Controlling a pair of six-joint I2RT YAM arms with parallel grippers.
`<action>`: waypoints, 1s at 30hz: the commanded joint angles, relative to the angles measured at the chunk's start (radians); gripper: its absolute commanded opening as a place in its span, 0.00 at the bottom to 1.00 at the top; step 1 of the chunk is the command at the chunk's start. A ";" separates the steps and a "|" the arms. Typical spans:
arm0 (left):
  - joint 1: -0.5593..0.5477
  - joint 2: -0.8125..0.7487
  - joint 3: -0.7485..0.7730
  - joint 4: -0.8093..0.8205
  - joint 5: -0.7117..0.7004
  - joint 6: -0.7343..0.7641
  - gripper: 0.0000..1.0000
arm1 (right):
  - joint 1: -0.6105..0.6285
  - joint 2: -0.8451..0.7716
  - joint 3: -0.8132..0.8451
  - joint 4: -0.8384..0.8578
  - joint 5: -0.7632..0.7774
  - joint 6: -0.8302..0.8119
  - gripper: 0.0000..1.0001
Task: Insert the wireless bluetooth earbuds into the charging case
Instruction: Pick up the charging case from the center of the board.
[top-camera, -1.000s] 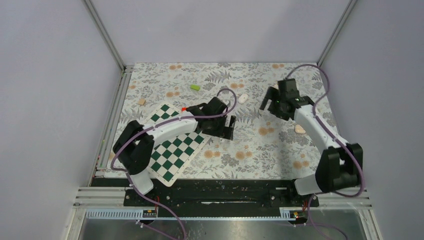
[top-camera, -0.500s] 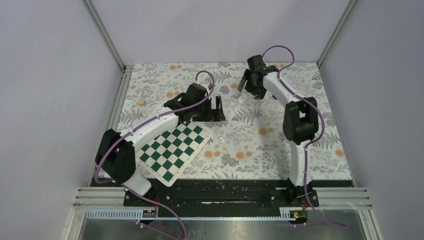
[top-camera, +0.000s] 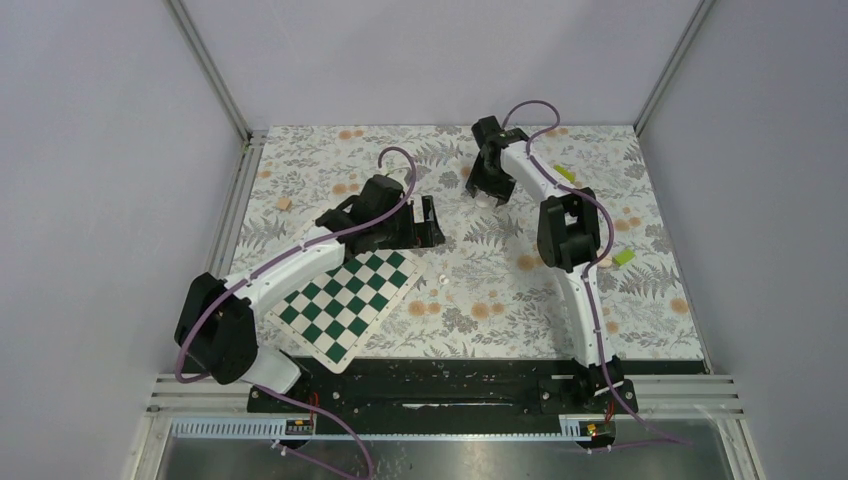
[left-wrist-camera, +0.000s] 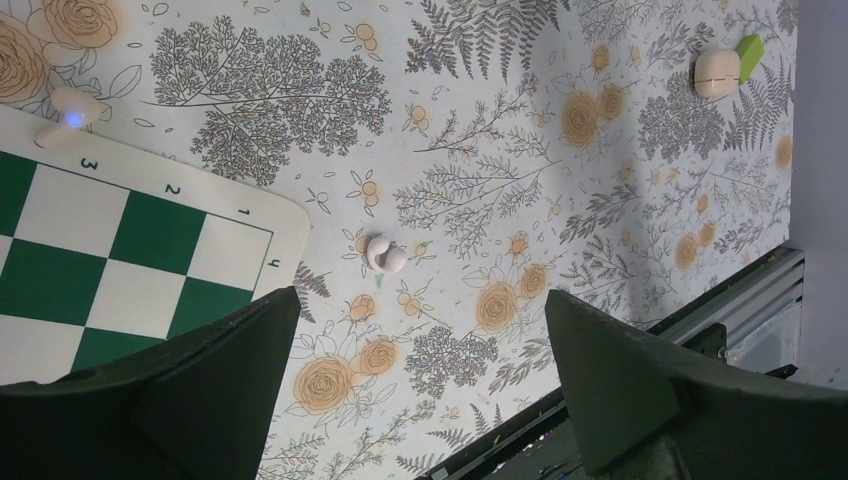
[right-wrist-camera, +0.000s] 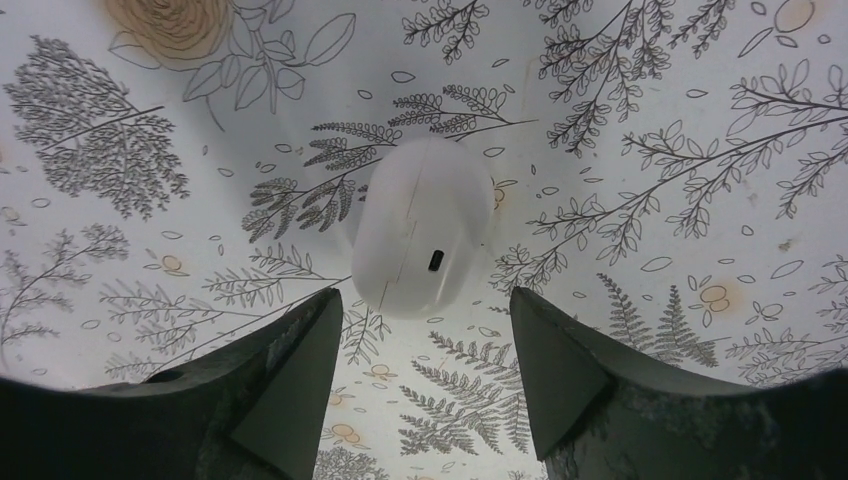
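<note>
The right fingers stand apart on either side of the charging case, not touching it that I can see. The case lies shut, seam up, on the patterned surface toward the far middle. This looks to me like the opening step, taking hold of the case. Next the fingers need to settle lower and pinch its rounded sides squarely so it cannot squirt out.

The left fingers gape wide and hold nothing. One earbud lies below them, just off the chessboard, and a second earbud rests at the board's edge.

The right arm reaches far across, elbow raised, wrist pointing down. The left arm stretches diagonally over the board.
</note>
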 joint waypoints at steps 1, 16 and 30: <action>0.006 -0.044 -0.020 0.051 -0.028 -0.011 0.96 | 0.010 0.041 0.067 -0.077 0.053 0.025 0.70; 0.014 -0.067 -0.050 0.037 -0.050 0.003 0.96 | 0.026 -0.060 -0.053 -0.021 0.005 -0.084 0.29; 0.014 -0.006 -0.001 0.024 0.027 0.013 0.96 | 0.094 -0.778 -1.086 0.303 -0.196 -0.232 0.29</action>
